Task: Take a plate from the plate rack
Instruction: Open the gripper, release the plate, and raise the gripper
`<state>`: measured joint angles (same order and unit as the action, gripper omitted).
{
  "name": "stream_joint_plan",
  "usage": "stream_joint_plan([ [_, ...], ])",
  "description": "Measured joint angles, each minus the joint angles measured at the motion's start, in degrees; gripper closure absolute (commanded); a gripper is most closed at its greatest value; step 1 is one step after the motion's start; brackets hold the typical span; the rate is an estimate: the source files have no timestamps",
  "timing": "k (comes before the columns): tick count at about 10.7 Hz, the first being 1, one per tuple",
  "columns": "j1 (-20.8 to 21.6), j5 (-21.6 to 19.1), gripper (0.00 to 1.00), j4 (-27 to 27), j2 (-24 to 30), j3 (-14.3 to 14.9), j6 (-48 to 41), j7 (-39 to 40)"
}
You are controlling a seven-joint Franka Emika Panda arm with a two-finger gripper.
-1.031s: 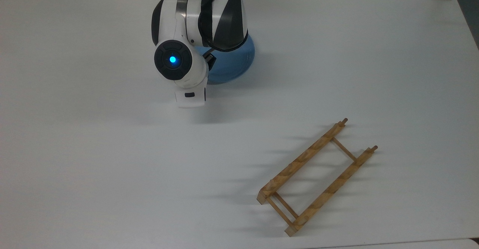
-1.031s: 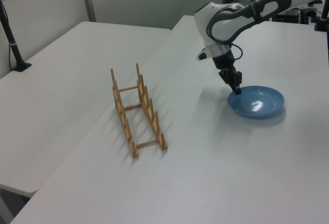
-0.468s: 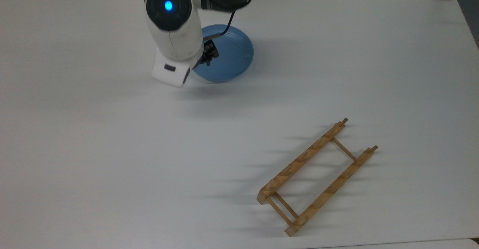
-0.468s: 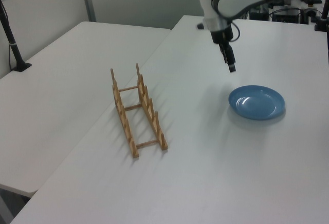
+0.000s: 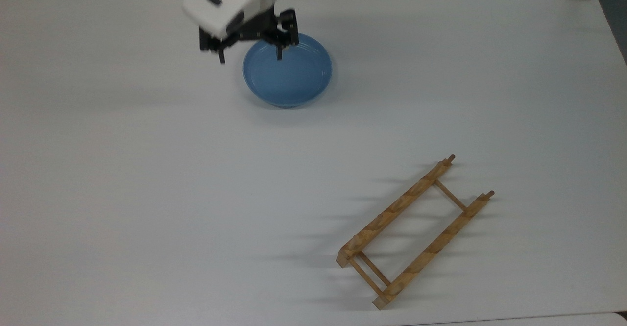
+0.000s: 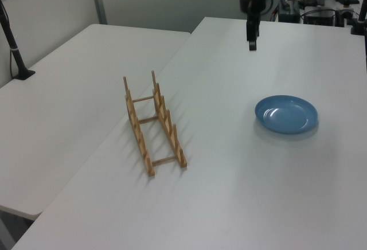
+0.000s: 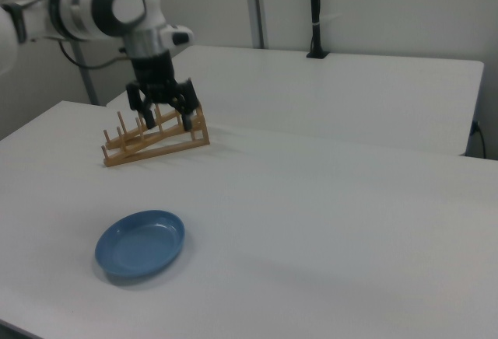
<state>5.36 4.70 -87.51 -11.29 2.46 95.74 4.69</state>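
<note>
Below my gripper (image 5: 250,54), which hangs empty with fingers spread, the plate (image 5: 288,70) lies flat on the bench (image 5: 122,169), slightly toward the top view's right and well apart from the bare plate rack (image 5: 414,233).

Light-blue plate (image 5: 289,73) lies flat, well apart from wooden plate rack (image 5: 414,233)

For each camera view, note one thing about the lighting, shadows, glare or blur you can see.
Top view: the plate rack throws long soft shadows toward the top view's left, and the arm's white housing is motion-blurred. Left view: a pale glare patch sits on the plate. Right view: the gripper looks dark against the rack, and the plate casts a faint shadow on the table.
</note>
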Motion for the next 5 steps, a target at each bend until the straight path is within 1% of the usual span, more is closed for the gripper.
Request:
stream_joint_plan([
  [3,0.29,0.03,0.0,-0.59,6.81,-0.21,-6.34,-6.08],
  [5,-0.05,0.03,0.0,-2.01,9.2,-0.21,-6.6,-10.31],
])
